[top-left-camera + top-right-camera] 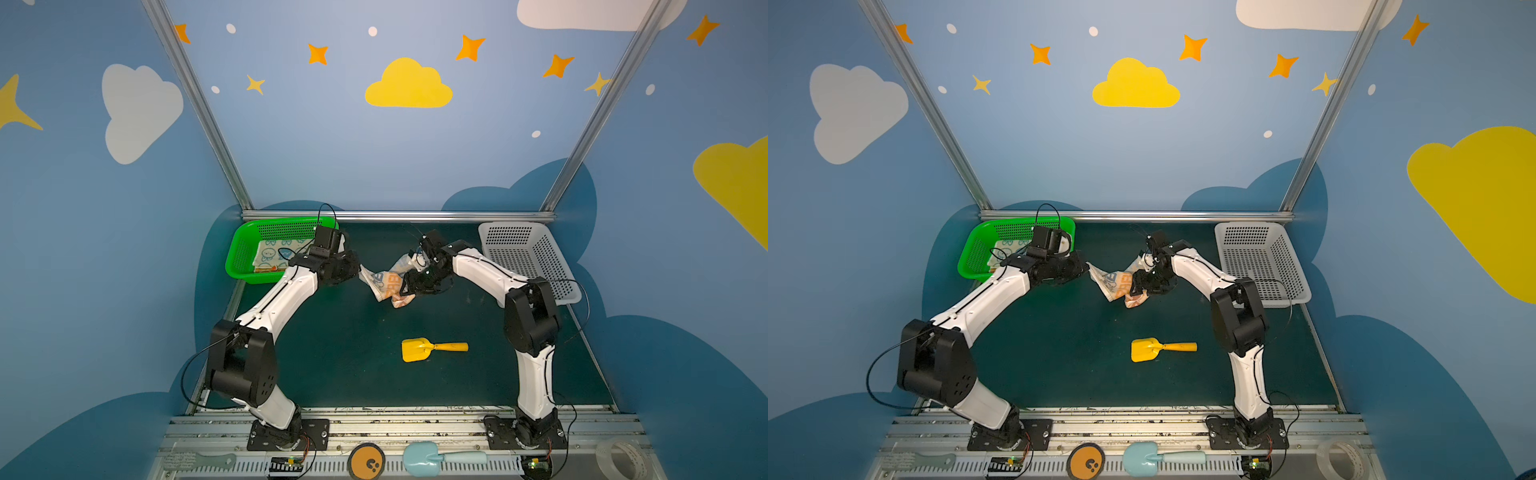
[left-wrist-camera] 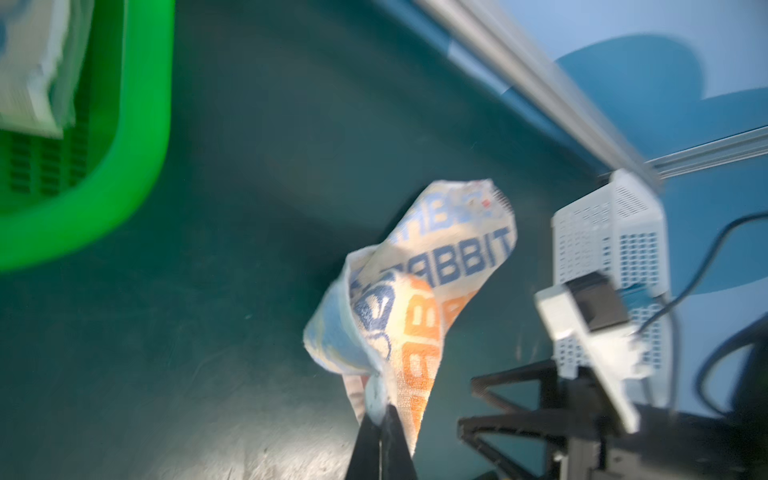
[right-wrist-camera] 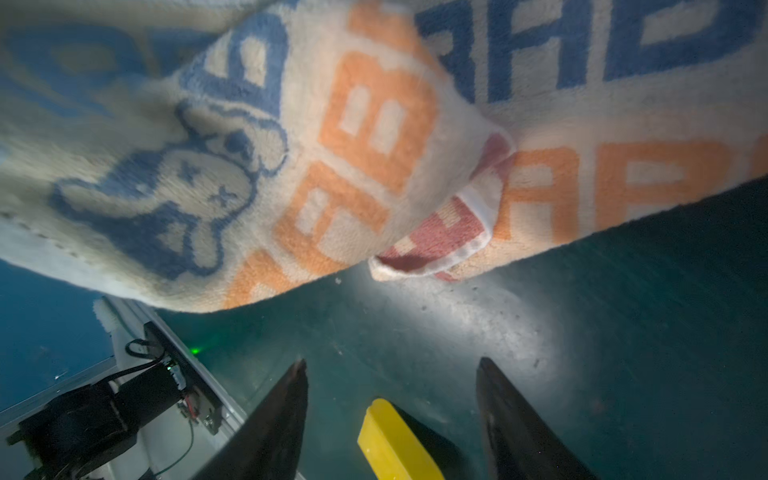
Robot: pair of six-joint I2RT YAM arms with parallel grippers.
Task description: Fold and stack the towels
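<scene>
The cream towel with blue and orange block letters (image 1: 386, 284) (image 1: 1115, 284) hangs crumpled over the middle of the dark mat. My left gripper (image 2: 380, 409) (image 1: 358, 266) is shut on one corner of it. My right gripper (image 3: 390, 365) (image 1: 409, 286) is open just beside the cloth, with nothing between its fingers. In the right wrist view the towel (image 3: 374, 124) drapes just beyond the fingertips. A cream-blue towel with blue faces (image 1: 276, 249) lies in the green basket (image 1: 239, 245), with an orange edge (image 1: 266, 269) showing under it.
A white basket (image 1: 528, 257) stands at the back right. A yellow toy shovel (image 1: 432, 348) (image 3: 395, 444) lies on the mat in front of the towel. A brush, an orange disc, a light blue shovel (image 1: 424, 457) and a tape roll sit on the front rail.
</scene>
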